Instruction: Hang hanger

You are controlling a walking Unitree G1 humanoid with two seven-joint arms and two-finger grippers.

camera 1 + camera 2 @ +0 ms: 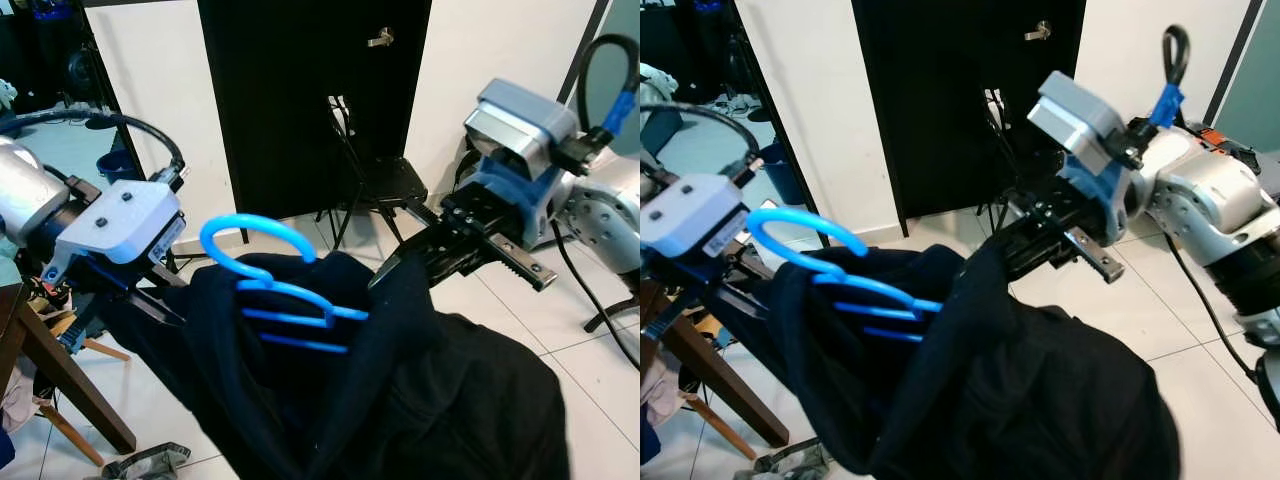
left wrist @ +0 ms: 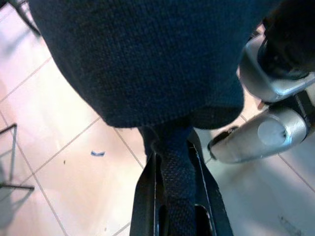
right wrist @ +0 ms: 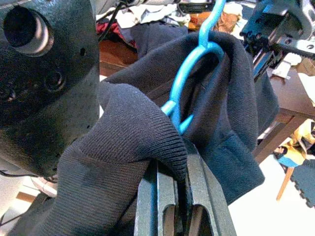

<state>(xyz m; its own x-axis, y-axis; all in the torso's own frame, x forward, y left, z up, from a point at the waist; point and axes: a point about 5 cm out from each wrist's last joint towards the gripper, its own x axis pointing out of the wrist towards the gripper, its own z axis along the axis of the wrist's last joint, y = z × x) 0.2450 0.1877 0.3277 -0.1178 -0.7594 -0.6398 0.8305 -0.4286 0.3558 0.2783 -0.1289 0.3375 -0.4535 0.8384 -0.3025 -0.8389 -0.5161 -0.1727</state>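
No legible text, label, brand, number or sign is found in any view. A small pale sticker-like patch is seen on the side of the left gripper's [image 1: 150, 290] white housing, possibly a label, but nothing on it can be read at this sharpness.

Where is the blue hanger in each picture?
Left eye view: hanger sits left of middle, hook up, poking out of the dark sweater.
Right eye view: hanger sits further left, in the same sweater.
Left wrist view: no hanger here, just sweater cloth in the left pincer.
Right wrist view: hanger runs from the top middle down into the sweater, above the right pincer.
Shared landmark: the sweater.
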